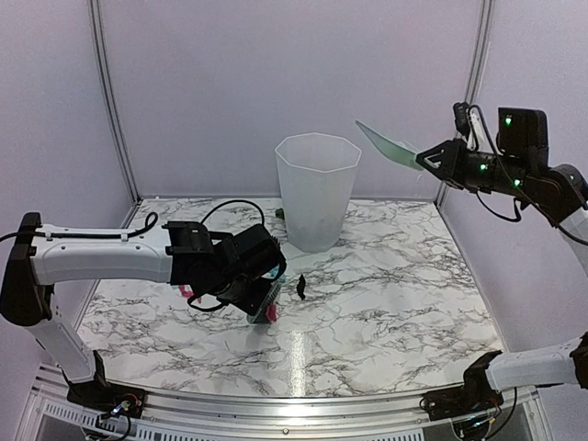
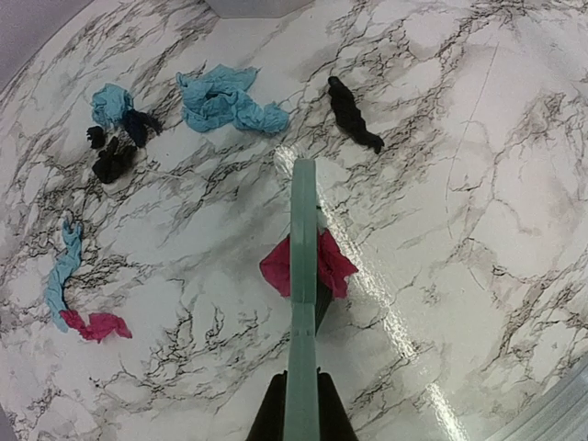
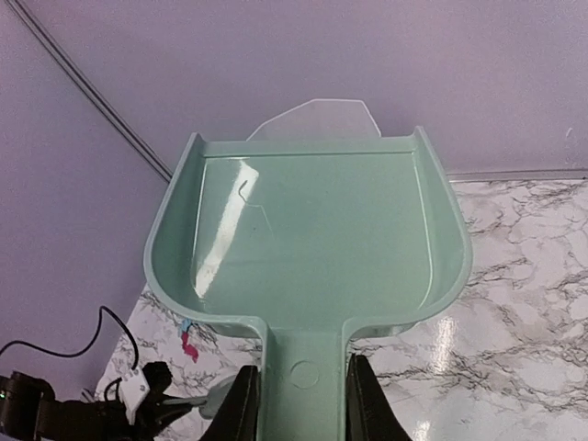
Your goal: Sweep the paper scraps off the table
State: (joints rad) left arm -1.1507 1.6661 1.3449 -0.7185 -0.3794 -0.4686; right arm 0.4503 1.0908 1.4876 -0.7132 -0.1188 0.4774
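Observation:
My left gripper is shut on the handle of the mint-green brush, low over the table. The brush head rests over a magenta paper scrap. Beyond it lie light blue scraps, a black scrap, a small dark clump, and a blue strip ending in a pink bit. From above, the left gripper and brush sit left of a black scrap. My right gripper is shut on the empty mint-green dustpan, held high at the right.
A tall translucent white bin stands at the back centre of the table, just left of and below the raised dustpan. Lilac walls with metal posts enclose the back and sides. A metal rail runs along the front edge.

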